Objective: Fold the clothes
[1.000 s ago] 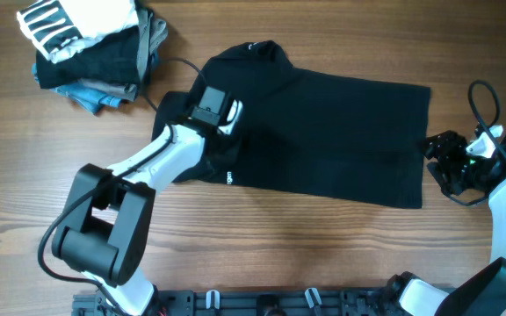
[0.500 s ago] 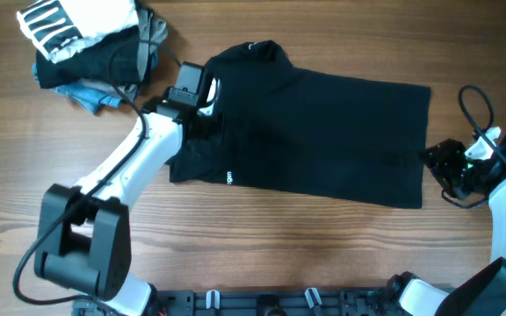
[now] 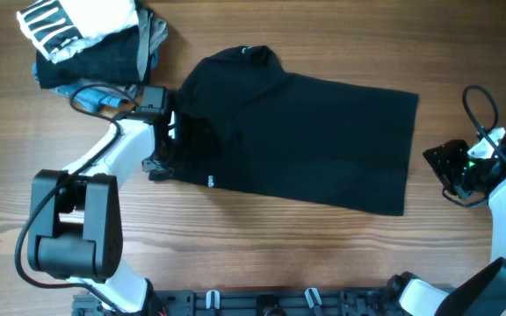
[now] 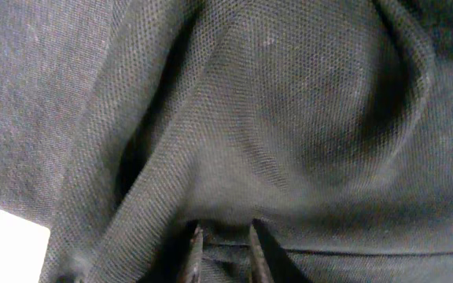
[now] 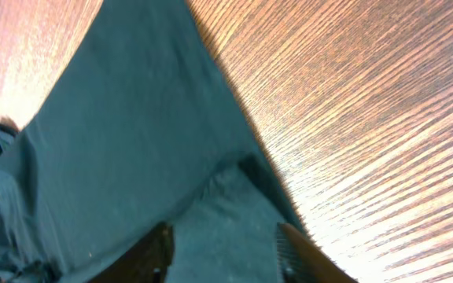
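Note:
The black T-shirt (image 3: 306, 132) lies spread across the middle of the wooden table, collar at the far side. My left gripper (image 3: 165, 151) is at the shirt's left edge, opening at a bunched fold of it. In the left wrist view the two fingertips (image 4: 225, 253) stand slightly apart on the black fabric (image 4: 289, 118), which fills the frame. My right gripper (image 3: 431, 161) is open just off the shirt's right edge. In the right wrist view its spread fingers (image 5: 222, 251) frame the shirt's corner (image 5: 132, 141) and hold nothing.
A pile of folded garments stands at the far left corner, with a white black-striped one (image 3: 68, 22) on top of grey and blue ones (image 3: 104, 75). A black cable (image 3: 95, 92) loops by the left wrist. Bare wood table (image 3: 323, 254) lies in front of the shirt.
My left gripper has moved left from over the shirt's shoulder to its left edge, dragging the fabric. The whole shirt has slid a little left. The right gripper has barely moved.

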`<state>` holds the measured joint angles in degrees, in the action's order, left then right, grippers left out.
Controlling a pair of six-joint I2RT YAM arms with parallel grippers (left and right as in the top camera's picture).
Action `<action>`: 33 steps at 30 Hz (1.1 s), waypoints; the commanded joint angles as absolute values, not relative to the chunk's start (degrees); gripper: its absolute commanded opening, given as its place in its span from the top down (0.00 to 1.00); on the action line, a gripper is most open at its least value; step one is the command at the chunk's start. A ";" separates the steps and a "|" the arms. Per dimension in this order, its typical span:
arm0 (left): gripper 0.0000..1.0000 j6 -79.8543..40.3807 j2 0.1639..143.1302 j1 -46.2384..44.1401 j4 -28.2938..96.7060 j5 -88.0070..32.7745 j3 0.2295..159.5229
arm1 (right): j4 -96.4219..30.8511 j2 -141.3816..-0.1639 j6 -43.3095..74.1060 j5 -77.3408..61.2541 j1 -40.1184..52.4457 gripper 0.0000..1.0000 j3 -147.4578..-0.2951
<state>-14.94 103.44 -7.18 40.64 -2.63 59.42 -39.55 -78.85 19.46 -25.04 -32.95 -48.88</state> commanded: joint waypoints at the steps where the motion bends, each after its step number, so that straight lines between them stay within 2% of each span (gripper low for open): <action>1: 0.63 -13.56 103.50 -5.78 44.49 0.01 61.47 | -37.80 -78.63 20.71 -25.98 -32.95 0.51 -49.17; 4: 0.57 -12.10 99.46 -6.22 52.27 -3.64 69.67 | -30.89 -78.63 9.63 -38.89 -32.95 0.53 -49.19; 6: 0.49 -9.98 96.62 -6.85 54.57 -6.11 75.94 | -27.81 -78.63 9.34 -42.26 -32.69 0.55 -49.84; 8: 0.36 -5.69 94.30 -8.16 52.31 -10.24 82.89 | -26.61 -78.63 9.56 -42.46 -30.39 0.55 -52.12; 9: 0.34 -2.20 94.43 -9.56 47.75 -10.85 86.43 | -26.57 -78.65 9.61 -41.65 -27.73 0.54 -53.74; 12: 0.39 0.05 98.06 -11.05 36.86 -10.90 86.94 | -26.92 -78.89 10.72 -36.40 -21.39 0.47 -56.47; 15: 0.45 2.52 103.57 -11.05 32.38 -12.75 86.94 | -26.30 -80.27 13.67 -35.35 -18.11 0.41 -57.54; 19: 0.44 4.32 111.33 -11.03 29.71 -12.58 86.94 | -24.51 -84.97 18.41 -26.87 -17.26 0.40 -57.54; 22: 0.31 4.34 112.92 -11.03 29.58 -11.84 86.94 | -22.83 -91.20 17.78 -23.81 -17.26 0.40 -57.54; 24: 0.23 4.32 111.87 -11.03 31.18 -7.94 87.61 | -26.83 -97.01 15.79 -25.56 -17.26 0.43 -57.54; 27: 0.19 4.29 109.08 -10.74 39.68 -0.75 89.82 | -39.68 -99.57 7.75 -20.78 -17.26 0.37 -57.54; 29: 0.18 4.29 105.75 -9.45 43.18 1.80 90.37 | -45.17 -99.42 7.88 -16.29 -17.39 0.35 -57.54; 33: 0.16 2.59 98.78 -5.50 44.51 0.23 90.37 | -44.47 -97.43 9.04 -21.08 -18.09 0.33 -57.54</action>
